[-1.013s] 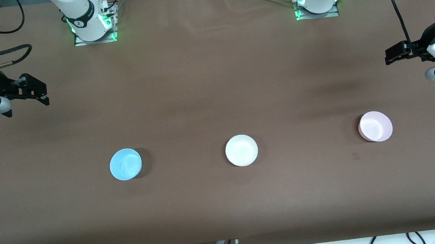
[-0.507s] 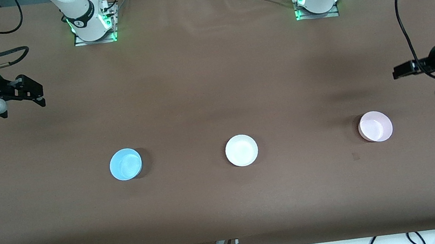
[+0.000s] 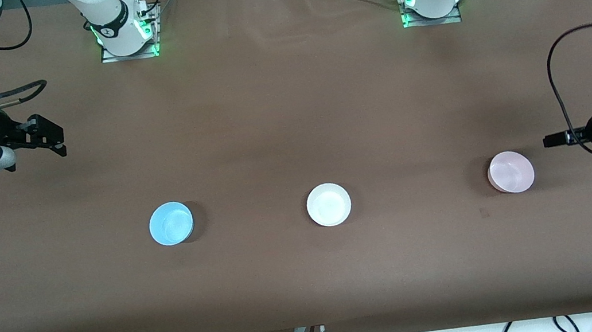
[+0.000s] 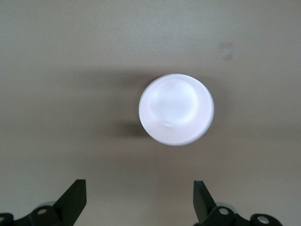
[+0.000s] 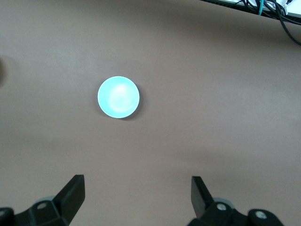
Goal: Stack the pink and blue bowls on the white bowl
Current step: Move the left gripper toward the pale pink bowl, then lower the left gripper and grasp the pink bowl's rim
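**Three bowls wait in a row, nothing stacked yet**

The white bowl sits in the middle of the brown table. The blue bowl sits in the same row, toward the right arm's end of the table. The pink bowl sits in that row too, toward the left arm's end. All three are well apart and right side up. Not one bowl is on top of another.

The left gripper hangs over the table near the pink bowl, on the side toward the left arm's end. Its fingers are spread wide and hold nothing. In the left wrist view the pink bowl shows ahead of the two open fingertips.

The right gripper hangs over its own end of the table, well apart from the blue bowl. Its fingers are spread too, and empty.

What could go wrong? The bowls look light and smooth. If a finger bumps the pink bowl's rim on the way down, the bowl may slide or tip over. A weak pinch on the thin rim could let it drop. If it is let go off-center, it may sit crooked on the white bowl.
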